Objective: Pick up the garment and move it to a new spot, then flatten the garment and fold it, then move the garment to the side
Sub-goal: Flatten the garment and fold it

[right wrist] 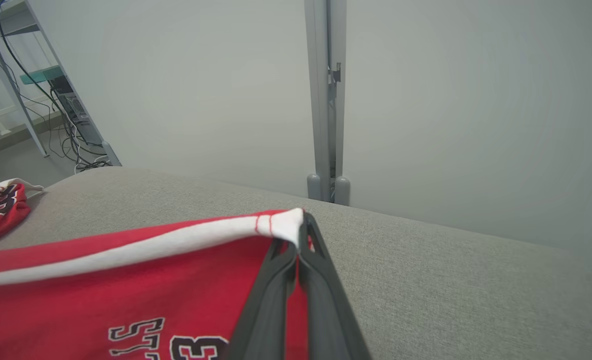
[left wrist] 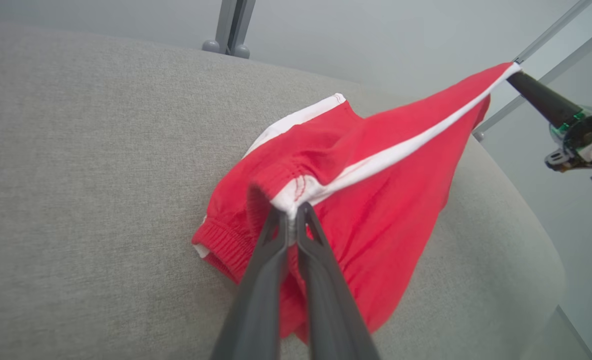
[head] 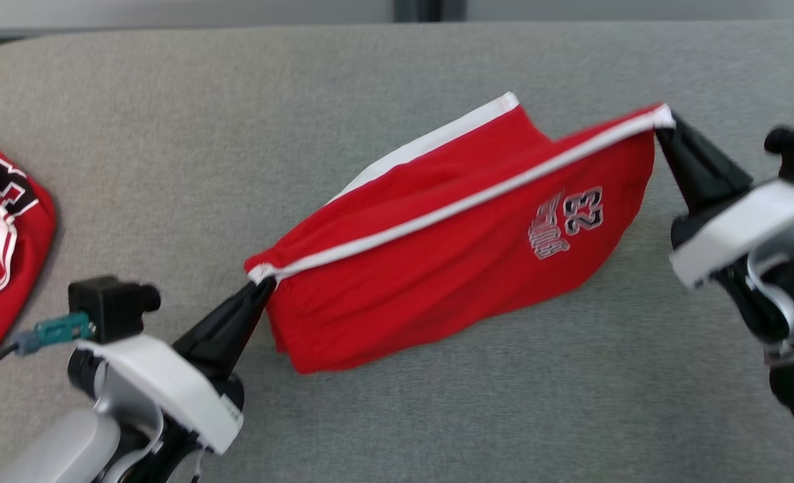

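Left gripper (head: 266, 285) clamped on one corner of red shorts (head: 450, 268), right gripper (head: 665, 127) on opposite corner; lower part resting on grey surface (head: 437, 416). Likely flattening step; next calls for lowering evenly, keeping taut.

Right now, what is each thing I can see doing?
table: grey cloth top, with both clothes on it.
shorts: lifted by two corners and stretched between them, not flat, bottom part sagging onto the table.
left fingers: shut on one white-edged corner of the shorts.
right fingers: shut on the other corner.
jersey: crumpled at the table's left side, nothing touching it.
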